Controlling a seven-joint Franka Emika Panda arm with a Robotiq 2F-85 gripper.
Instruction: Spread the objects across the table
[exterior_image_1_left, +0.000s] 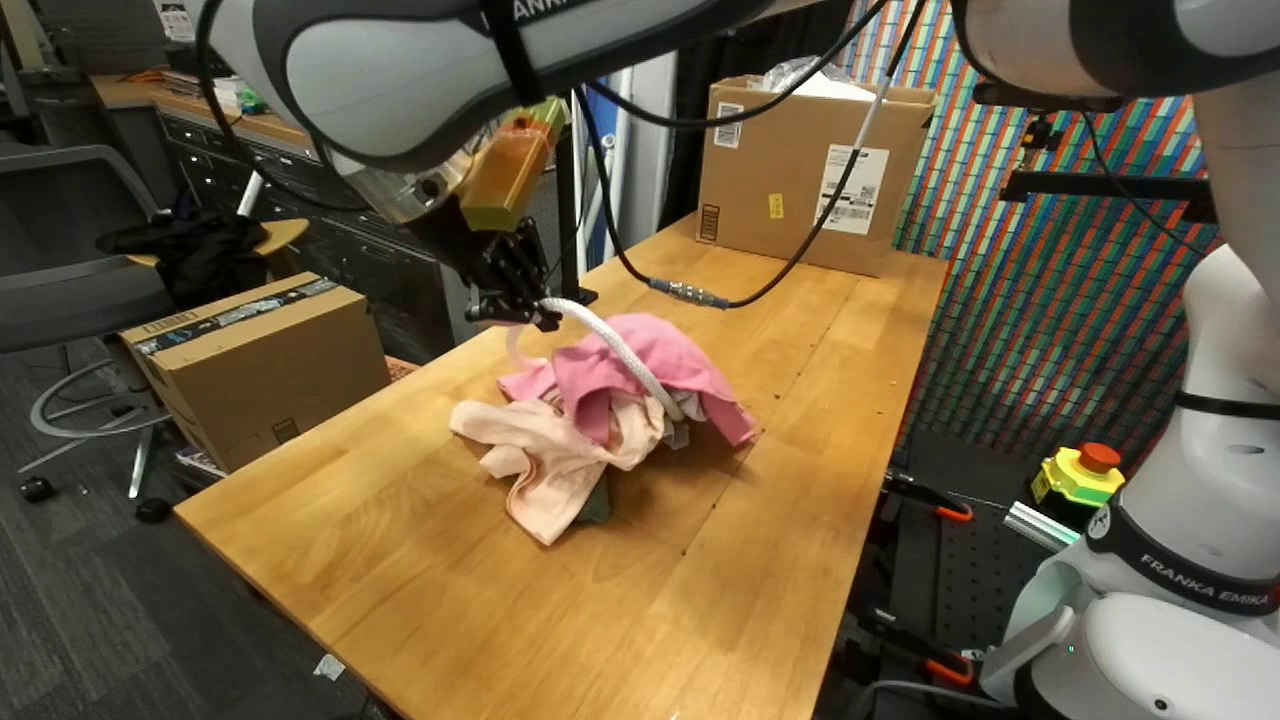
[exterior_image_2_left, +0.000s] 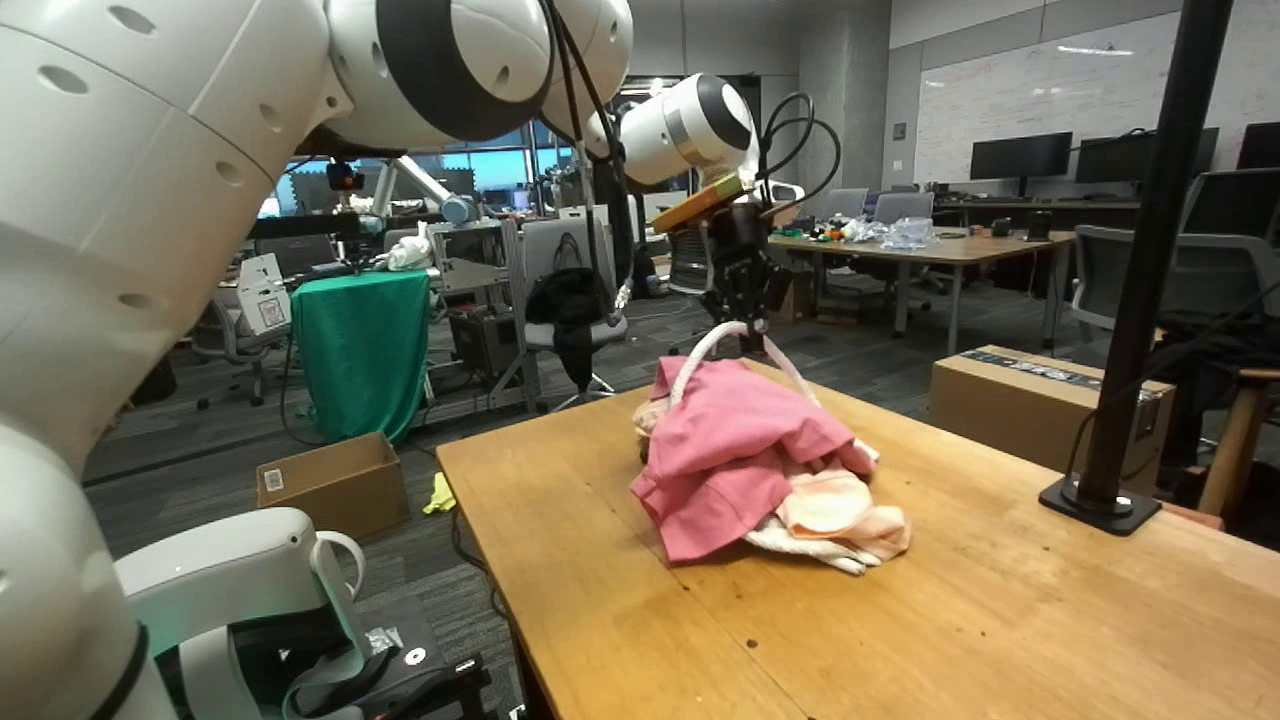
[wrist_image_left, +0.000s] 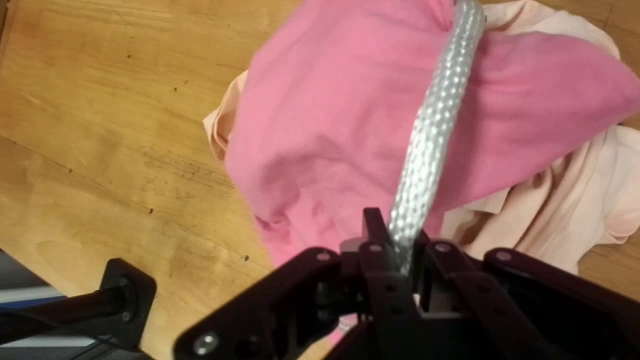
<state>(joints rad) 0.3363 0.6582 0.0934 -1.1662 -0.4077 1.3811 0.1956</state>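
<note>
Wrist view: gripper (wrist_image_left: 399, 236) clamped on 1 white braided cord (wrist_image_left: 434, 130), jaws nearly together. Pink cloth (wrist_image_left: 330, 115) over peach-cream cloth (wrist_image_left: 560, 200), heaped on table (wrist_image_left: 90, 100). Olive-green piece (exterior_image_1_left: 596, 503) pokes out, in an exterior view.

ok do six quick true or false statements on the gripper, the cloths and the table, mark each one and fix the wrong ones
1. The gripper is closed on the white cord. True.
2. The white cord lies flat along its visible length. False: it arches up to the gripper.
3. The pink cloth covers part of the peach cloth. True.
4. A dark green piece shows at the edge of the peach cloth. True.
5. The spreading is finished. False: the pink cloth, the peach cloth and a white cloth lie bunched together.
6. The black pole is standing on the floor. False: the black pole stands on the table.
</note>
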